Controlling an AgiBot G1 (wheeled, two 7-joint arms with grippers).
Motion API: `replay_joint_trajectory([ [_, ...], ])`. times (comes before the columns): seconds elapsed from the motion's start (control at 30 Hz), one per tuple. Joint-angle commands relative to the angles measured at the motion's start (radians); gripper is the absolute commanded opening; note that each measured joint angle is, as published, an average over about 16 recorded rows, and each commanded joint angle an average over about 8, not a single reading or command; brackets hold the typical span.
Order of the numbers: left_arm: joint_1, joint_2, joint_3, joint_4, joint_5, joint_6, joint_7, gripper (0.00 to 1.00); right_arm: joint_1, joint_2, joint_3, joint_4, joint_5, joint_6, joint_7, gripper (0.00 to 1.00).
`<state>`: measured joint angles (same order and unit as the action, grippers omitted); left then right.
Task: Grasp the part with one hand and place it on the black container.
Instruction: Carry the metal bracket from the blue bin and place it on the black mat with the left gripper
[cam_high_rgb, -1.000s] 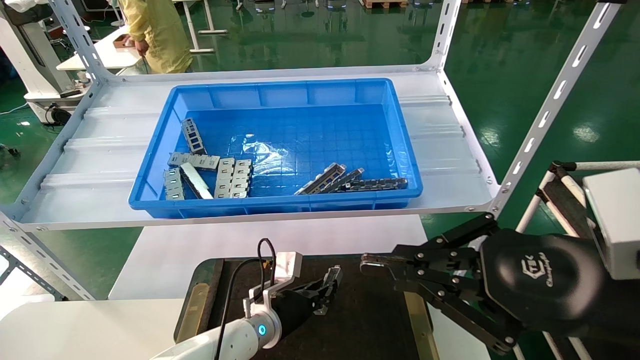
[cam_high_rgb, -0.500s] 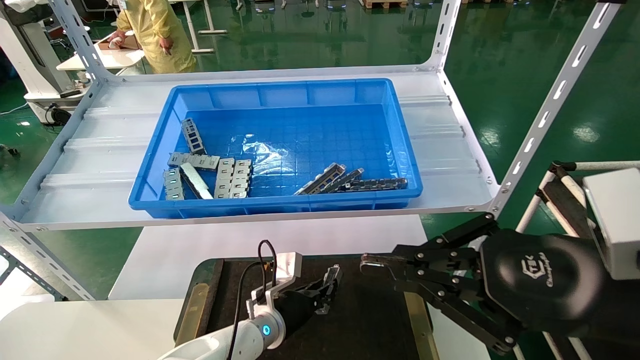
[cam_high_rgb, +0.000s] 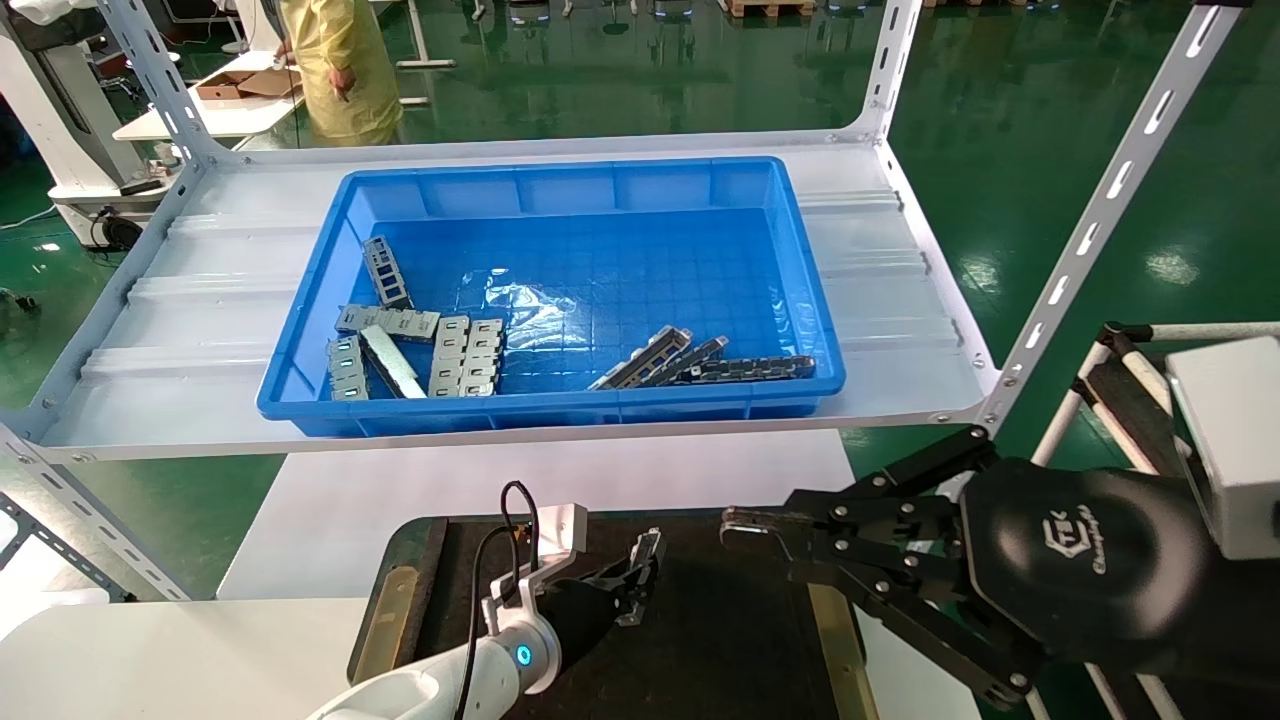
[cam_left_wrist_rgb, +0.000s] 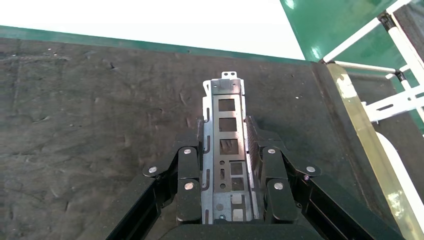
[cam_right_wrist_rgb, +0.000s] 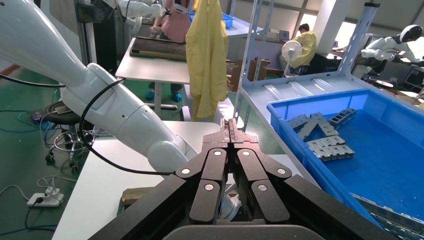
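Part (cam_left_wrist_rgb: 226, 145), a slotted metal strip, stays clamped lengthwise in the left pincer (cam_high_rgb: 640, 570), which has drifted left and lower over the black container (cam_high_rgb: 740, 640) in the past second, suggesting release is near, while the right pincer (cam_high_rgb: 745, 528), fingers pressed together, idles alongside.

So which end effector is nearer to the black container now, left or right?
Left. The left end effector is low over the black container, shut on the part. The right end effector is shut, empty, by its right edge.
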<state>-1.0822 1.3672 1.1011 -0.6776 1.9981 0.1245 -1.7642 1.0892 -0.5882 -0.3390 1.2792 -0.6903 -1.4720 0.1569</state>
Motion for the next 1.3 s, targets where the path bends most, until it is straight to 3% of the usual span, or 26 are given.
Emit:
replay_joint_trajectory([
  [0.03,-0.005,0.0,0.016,0.009,-0.001,-0.008,-0.018,0.0,0.0,0.0,0.0,0.0,0.0,0.0,0.0,0.0],
  [0.43,-0.025,0.002,0.096,0.041,-0.011,-0.03,-0.107,0.0,0.0,0.0,0.0,0.0,0.0,0.0,0.0,0.0],
  [0.47,-0.027,0.002,0.103,0.043,-0.012,-0.03,-0.114,0.0,0.0,0.0,0.0,0.0,0.0,0.0,0.0,0.04],
  [0.53,-0.03,0.002,0.115,0.045,-0.013,-0.031,-0.128,0.02,0.0,0.0,0.0,0.0,0.0,0.0,0.0,0.23],
  [0.6,-0.032,0.002,0.127,0.047,-0.014,-0.032,-0.141,0.12,0.0,0.0,0.0,0.0,0.0,0.0,0.0,0.48],
  [0.7,-0.036,0.002,0.144,0.05,-0.016,-0.033,-0.161,0.49,0.0,0.0,0.0,0.0,0.0,0.0,0.0,0.86],
  [0.77,-0.038,0.003,0.154,0.051,-0.016,-0.033,-0.174,0.74,0.0,0.0,-0.001,0.0,0.0,0.0,0.0,0.99],
  [0.87,-0.041,0.003,0.169,0.052,-0.015,-0.034,-0.192,0.99,0.0,0.0,-0.001,0.0,0.0,0.0,0.0,1.0],
  [1.3,-0.055,0.003,0.221,0.046,-0.005,-0.038,-0.262,1.0,0.0,0.0,-0.001,0.0,0.001,0.0,0.0,1.0],
])
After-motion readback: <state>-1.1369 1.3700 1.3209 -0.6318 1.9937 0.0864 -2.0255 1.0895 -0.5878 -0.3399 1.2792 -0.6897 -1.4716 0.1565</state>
